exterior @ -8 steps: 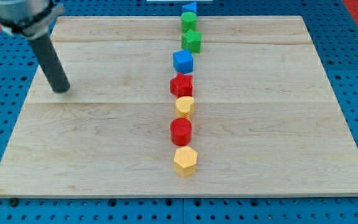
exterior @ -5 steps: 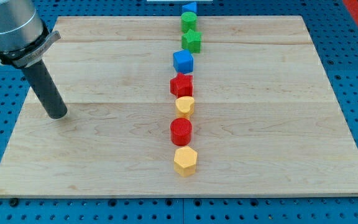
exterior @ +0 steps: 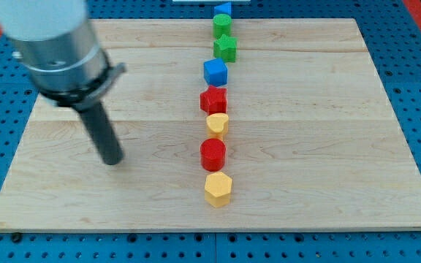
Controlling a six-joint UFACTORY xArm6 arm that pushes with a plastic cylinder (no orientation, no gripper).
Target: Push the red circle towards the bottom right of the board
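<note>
The red circle [exterior: 213, 154] sits on the wooden board [exterior: 305, 146], near the middle and low in a column of blocks. My tip [exterior: 113, 160] rests on the board to the view's left of the red circle, at about the same height in the view and well apart from it. A yellow hexagon [exterior: 218, 189] lies just below the red circle and a yellow block [exterior: 218, 124] just above it.
Above these in the column are a red star [exterior: 213, 99], a blue block [exterior: 215, 72], a green star [exterior: 225, 49], a green block [exterior: 221, 26] and a blue block [exterior: 223, 9] at the board's top edge.
My tip has moved down and to the view's right, from the board's left side towards the red circle. The blocks have not moved.
</note>
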